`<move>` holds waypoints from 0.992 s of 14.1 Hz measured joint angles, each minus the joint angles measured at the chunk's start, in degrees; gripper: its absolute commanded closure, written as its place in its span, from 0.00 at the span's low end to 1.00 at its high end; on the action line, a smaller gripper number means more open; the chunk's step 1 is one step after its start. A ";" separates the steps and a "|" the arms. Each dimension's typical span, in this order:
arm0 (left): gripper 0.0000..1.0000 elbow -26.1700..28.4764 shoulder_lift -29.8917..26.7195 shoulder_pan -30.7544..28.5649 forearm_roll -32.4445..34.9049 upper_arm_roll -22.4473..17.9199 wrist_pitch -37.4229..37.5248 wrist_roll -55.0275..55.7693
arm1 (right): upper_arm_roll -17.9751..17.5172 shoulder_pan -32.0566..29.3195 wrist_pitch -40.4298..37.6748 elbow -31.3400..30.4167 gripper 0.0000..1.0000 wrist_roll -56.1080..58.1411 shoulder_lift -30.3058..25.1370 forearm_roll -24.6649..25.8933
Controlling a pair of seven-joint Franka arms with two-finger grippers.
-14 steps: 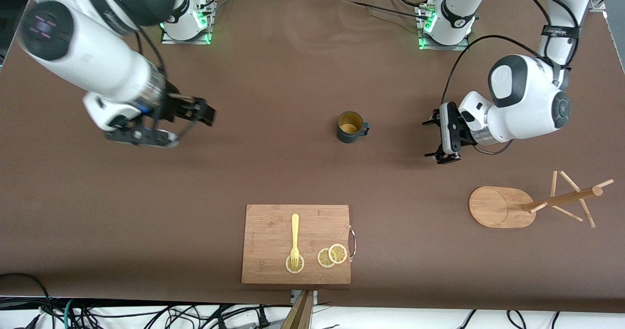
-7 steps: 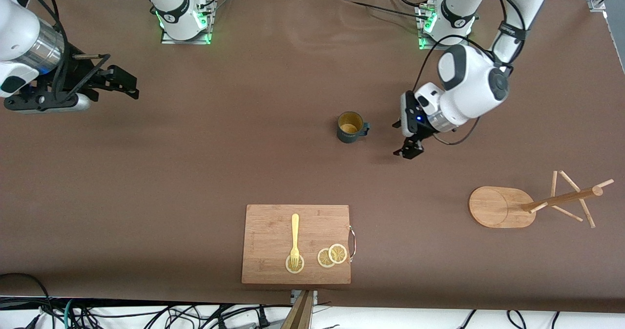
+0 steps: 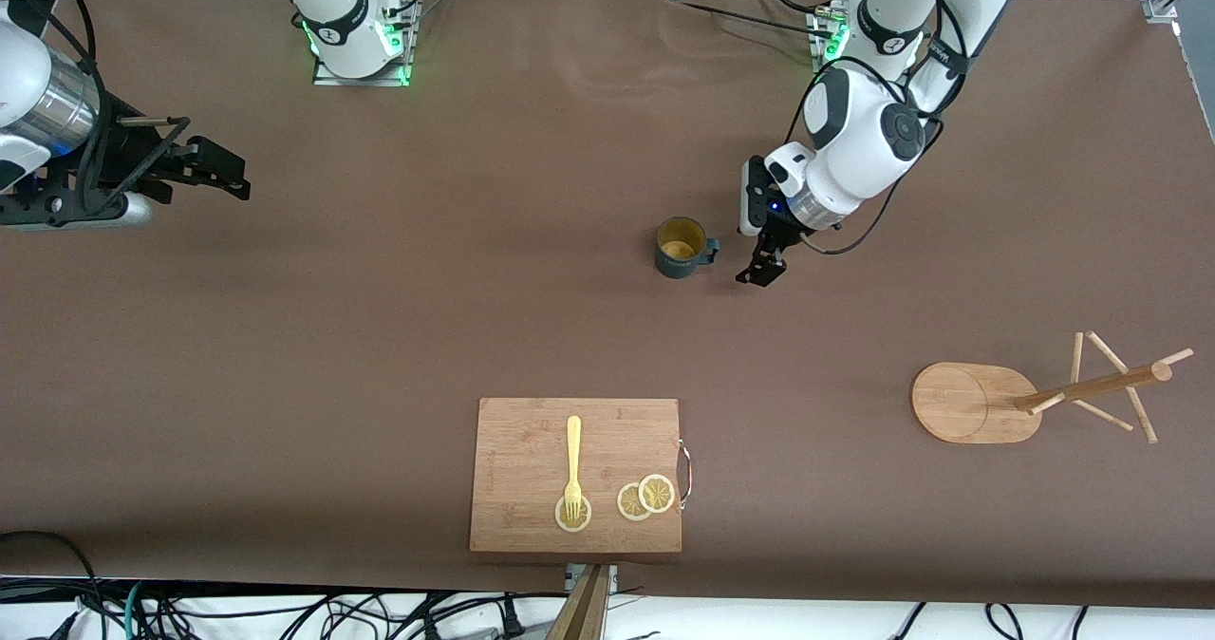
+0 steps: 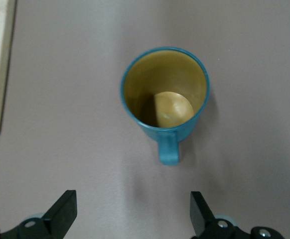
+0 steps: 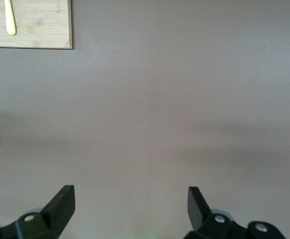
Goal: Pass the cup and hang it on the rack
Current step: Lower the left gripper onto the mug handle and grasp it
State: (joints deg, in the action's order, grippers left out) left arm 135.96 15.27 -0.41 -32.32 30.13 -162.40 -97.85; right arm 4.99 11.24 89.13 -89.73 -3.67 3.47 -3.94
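You've got a brown table (image 3: 380, 317) with the teal cup (image 3: 681, 248) mid-table, the cutting board (image 3: 576, 475) nearer the camera, and the rack (image 3: 978, 403) at the left arm's end.

I can't read any text from here. The cup (image 3: 681, 247) carries a faint line of small lettering on its wall in the front view, but I can't make out a single letter of it, and in the left wrist view the cup (image 4: 165, 104) shows me its rim, handle and yellowish inside but no lettering. The dark bands on the arms have small pale markings that I can't read either.
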 measured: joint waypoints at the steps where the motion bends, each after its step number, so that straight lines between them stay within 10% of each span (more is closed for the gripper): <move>1: 0.00 0.32 0.48 0.84 0.00 0.00 -0.68 0.00 | -0.02 0.00 0.00 0.00 0.00 0.45 0.00 0.03; 14: 0.04 0.50 4.93 7.82 -0.08 0.00 -4.14 3.65 | -0.87 -0.10 0.10 1.03 0.00 1.42 1.21 3.71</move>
State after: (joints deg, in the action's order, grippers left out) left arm 136.46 20.20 7.41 -32.40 30.13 -166.54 -94.19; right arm 4.12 11.15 89.23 -88.70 -2.25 4.68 -0.23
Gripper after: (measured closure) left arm 0.000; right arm 0.000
